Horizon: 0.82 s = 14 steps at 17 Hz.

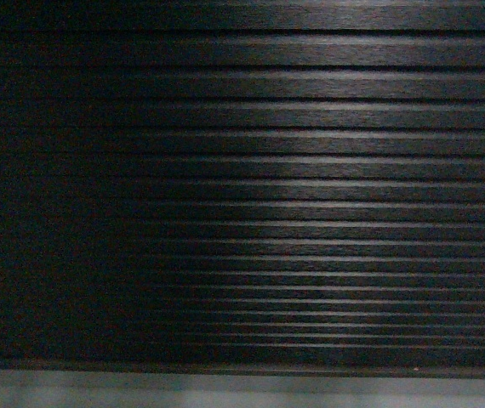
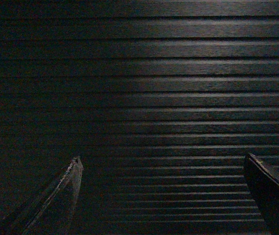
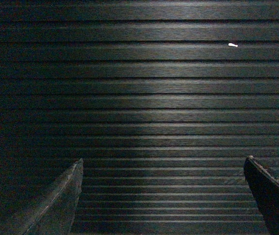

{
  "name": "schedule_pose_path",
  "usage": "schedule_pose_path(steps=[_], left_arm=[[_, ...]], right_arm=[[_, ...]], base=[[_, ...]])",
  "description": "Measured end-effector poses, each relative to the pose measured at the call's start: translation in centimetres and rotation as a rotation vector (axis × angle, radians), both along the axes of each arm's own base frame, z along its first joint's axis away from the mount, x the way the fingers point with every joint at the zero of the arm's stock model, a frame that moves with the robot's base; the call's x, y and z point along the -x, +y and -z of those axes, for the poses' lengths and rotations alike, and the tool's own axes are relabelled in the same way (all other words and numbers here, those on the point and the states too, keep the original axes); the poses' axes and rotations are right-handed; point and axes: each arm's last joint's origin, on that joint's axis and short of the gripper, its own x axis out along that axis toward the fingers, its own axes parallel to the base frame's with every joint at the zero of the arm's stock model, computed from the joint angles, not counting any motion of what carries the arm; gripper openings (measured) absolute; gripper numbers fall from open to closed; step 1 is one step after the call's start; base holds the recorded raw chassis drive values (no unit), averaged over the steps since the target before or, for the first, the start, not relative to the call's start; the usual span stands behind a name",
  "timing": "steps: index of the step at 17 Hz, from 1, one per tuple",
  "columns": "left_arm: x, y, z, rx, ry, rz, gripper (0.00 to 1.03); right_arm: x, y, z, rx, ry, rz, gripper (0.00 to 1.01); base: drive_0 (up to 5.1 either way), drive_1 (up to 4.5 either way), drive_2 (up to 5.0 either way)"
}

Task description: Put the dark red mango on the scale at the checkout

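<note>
fingers point(image 2: 76, 169) apart before ribbed checkout point(image 1: 310, 170)

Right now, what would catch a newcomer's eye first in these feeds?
The ribbed black front panel of the checkout fills all three views, with a pale glare band down its middle. In the wrist views, the left pincer and right pincer both stand open and empty before it. A grey base strip edges the head view's bottom.

The ribbed black front panel of the checkout point(image 1: 242, 187) fills the head view and blocks the way forward. Both wrist views face the same panel point(image 2: 144, 98) point(image 3: 144, 107). A pale grey strip of base point(image 1: 242, 387) runs along its bottom edge.

The left gripper point(image 2: 161, 164) and right gripper point(image 3: 163, 164) each have fingers spread wide, with only panel between them.
</note>
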Motion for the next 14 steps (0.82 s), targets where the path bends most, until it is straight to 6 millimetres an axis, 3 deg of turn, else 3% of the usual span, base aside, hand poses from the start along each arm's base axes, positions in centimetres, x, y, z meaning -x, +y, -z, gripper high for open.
schedule_pose_path(steps=[14], left_arm=[[0.00,0.00,0.00,0.000,0.000,0.000,0.98]], right_arm=[[0.00,0.00,0.00,0.000,0.000,0.000,0.98]], base=[[0.0,0.00,0.0]])
